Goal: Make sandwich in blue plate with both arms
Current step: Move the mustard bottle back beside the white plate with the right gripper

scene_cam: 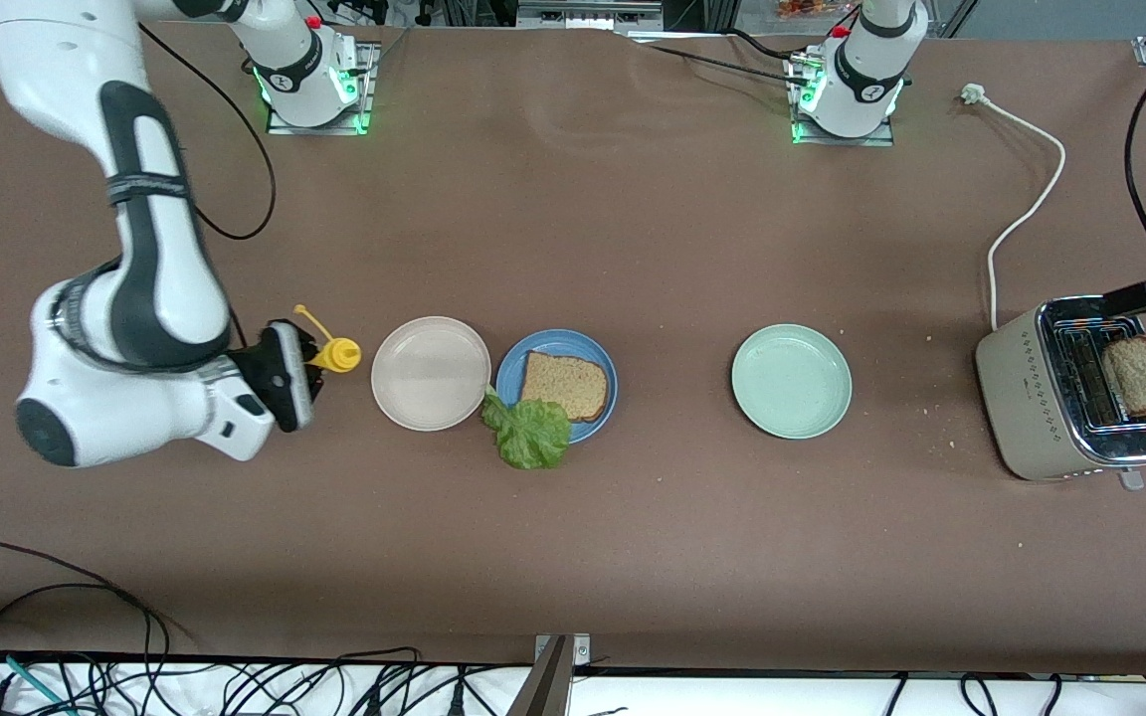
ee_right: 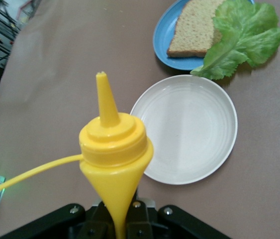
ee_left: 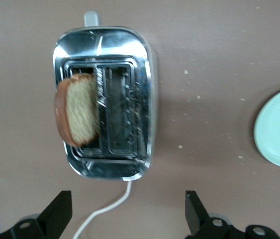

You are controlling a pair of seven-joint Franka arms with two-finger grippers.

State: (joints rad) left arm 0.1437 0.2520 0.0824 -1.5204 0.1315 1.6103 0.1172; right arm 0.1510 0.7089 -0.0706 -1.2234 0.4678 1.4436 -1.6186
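One brown bread slice point(scene_cam: 563, 385) lies on the round blue plate point(scene_cam: 603, 358), the ruffled green lettuce leaf point(scene_cam: 528, 434) hanging over its rim. The right gripper point(scene_cam: 306, 370) clamps a yellow squeeze bottle point(scene_cam: 338, 354) beside the beige plate point(scene_cam: 431, 373). The left gripper point(ee_left: 127, 211), jaws apart, hovers over the silver toaster point(scene_cam: 1075, 393); next it likely must descend squarely onto the second slice point(scene_cam: 1140, 375). No writing is legible

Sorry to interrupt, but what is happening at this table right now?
A sandwich is being built. One bread slice lies on the blue plate, with lettuce hanging over its rim. The right gripper holds a yellow squeeze bottle beside the beige plate. The left gripper, open, hovers over the toaster, where a second slice sticks up.
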